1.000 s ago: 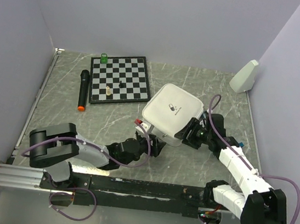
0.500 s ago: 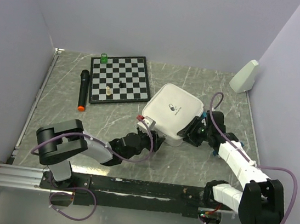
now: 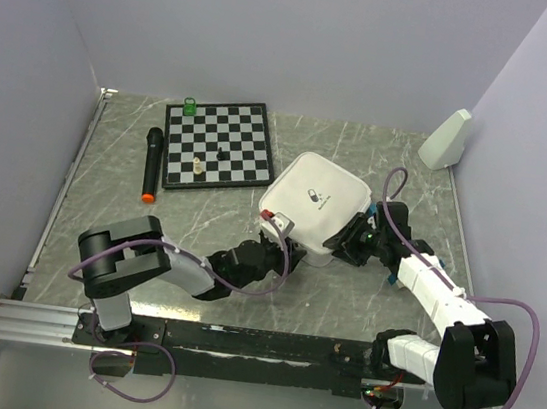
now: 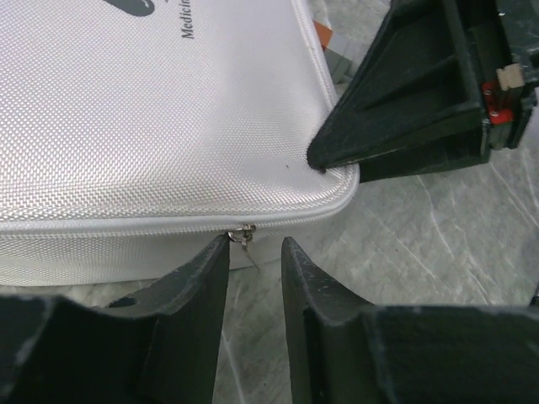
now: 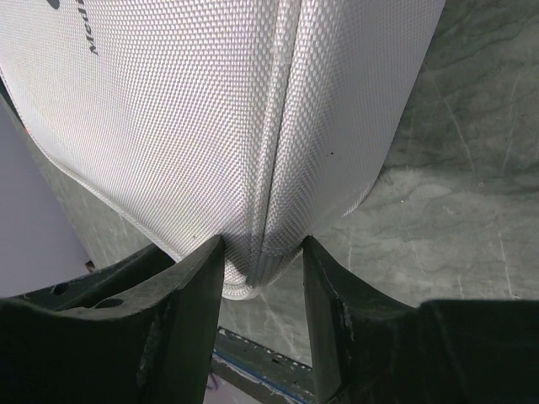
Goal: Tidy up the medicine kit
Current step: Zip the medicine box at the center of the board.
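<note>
The medicine kit (image 3: 315, 195), a white woven case with its zip lid shut, lies on the marble table right of centre. My left gripper (image 3: 282, 251) is at its near edge. In the left wrist view the kit (image 4: 152, 109) fills the upper left, and the small metal zip pull (image 4: 244, 232) hangs between the tips of my left gripper (image 4: 254, 244), whose jaws stand slightly apart. My right gripper (image 3: 341, 242) pinches the kit's near right corner. In the right wrist view both fingers of that gripper (image 5: 263, 244) press on the kit (image 5: 194, 109) at the seam.
A black-and-white chessboard (image 3: 219, 144) with a few pieces lies at the back left, a green piece (image 3: 189, 107) at its far corner. A black stick with an orange tip (image 3: 151, 163) lies left of it. A white wedge-shaped object (image 3: 446, 138) stands by the right wall.
My left gripper has moved forward to the kit's near edge and its jaws have narrowed round the zip pull. The right gripper's jaws have closed in on the kit's corner.
</note>
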Motion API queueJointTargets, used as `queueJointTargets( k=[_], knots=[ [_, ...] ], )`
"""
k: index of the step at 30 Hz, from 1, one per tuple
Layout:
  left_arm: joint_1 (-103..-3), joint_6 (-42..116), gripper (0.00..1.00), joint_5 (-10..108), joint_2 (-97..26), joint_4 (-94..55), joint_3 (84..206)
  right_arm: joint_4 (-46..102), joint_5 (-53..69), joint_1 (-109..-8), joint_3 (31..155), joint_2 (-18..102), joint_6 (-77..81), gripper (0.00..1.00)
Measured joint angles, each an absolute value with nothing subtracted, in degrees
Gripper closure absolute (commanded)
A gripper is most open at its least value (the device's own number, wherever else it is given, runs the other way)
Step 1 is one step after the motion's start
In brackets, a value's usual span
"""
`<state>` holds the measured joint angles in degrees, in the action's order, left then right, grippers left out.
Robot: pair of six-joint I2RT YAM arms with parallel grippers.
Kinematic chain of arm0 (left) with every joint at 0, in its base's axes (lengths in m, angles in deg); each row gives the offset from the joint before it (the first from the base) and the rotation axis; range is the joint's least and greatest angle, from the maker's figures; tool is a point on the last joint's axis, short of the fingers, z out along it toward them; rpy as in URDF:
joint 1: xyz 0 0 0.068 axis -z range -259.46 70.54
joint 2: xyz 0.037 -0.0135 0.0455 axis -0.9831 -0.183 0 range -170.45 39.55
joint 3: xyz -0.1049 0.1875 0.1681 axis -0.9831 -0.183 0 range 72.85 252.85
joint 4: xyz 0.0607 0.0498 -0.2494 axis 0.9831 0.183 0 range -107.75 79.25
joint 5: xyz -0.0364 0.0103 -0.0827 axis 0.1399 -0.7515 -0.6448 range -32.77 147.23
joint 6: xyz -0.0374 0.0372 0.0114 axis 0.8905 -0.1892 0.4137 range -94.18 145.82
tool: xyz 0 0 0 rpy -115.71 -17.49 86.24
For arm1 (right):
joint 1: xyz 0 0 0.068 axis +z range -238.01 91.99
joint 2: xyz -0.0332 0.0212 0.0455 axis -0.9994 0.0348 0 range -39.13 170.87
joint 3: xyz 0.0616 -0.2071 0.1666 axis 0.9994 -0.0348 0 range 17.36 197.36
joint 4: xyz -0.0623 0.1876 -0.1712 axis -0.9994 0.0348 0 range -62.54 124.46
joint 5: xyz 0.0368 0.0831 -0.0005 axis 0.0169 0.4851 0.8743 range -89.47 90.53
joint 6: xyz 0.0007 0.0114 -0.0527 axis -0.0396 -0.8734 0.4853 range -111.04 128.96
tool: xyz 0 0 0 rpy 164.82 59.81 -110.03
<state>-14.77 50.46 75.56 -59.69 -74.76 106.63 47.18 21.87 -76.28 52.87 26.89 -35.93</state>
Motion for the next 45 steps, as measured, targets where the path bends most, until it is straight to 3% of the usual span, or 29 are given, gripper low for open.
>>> queueJointTargets(
  k=[5, 13, 30, 35, 40, 45],
  knots=[
    [-14.77, 50.53, 0.7, 76.83, -60.93, -72.18, 108.48, 47.16, 21.91, -76.32, 52.93, 27.08, -35.99, 0.53],
    [-14.77, 50.99, 0.63, 78.05, -61.66, -70.52, 109.53, 46.99, 22.11, -76.39, 52.93, 27.21, -35.99, 0.53],
    [-14.7, 52.97, 0.99, 80.72, -62.55, -69.15, 110.28, 46.46, 22.44, -76.43, 52.93, 27.37, -35.99, 0.53],
    [-14.66, 53.06, 0.99, 81.09, -62.55, -69.17, 110.28, 46.38, 22.48, -76.43, 52.93, 27.37, -35.99, 0.51],
    [-14.64, 53.15, 0.99, 81.66, -62.55, -69.15, 110.28, 45.83, 22.59, -76.43, 52.89, 27.06, -35.95, 0.4],
    [-14.53, 53.19, 0.99, 82.05, -62.55, -69.52, 110.12, 45.26, 22.68, -76.43, 52.69, 25.64, -35.95, 0.44]
  ],
)
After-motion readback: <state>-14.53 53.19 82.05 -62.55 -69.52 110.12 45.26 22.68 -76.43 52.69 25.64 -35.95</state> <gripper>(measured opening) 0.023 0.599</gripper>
